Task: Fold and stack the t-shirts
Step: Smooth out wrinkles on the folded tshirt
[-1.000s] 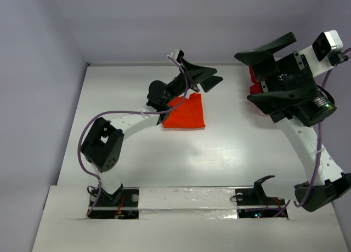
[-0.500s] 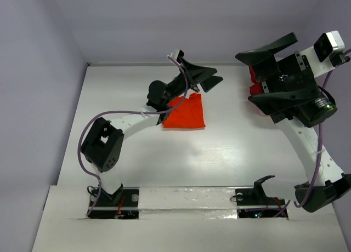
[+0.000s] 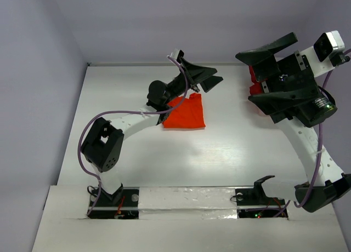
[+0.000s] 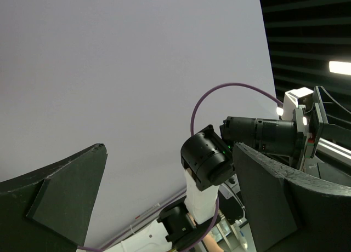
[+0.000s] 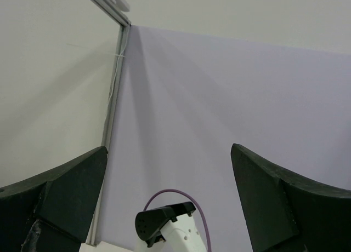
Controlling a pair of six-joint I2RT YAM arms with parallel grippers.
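Plainly, both sets of jaws gape empty. The left gripper (image 3: 210, 78) hovers at the far edge of the folded orange shirt (image 3: 186, 114). The right gripper (image 3: 245, 76) hangs at far right, half hiding the crimson shirt (image 3: 254, 89).

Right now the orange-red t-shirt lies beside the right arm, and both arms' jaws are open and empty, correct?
No: the top external view shows the orange-red t-shirt beside the left arm. Both arms' jaws are open and empty.
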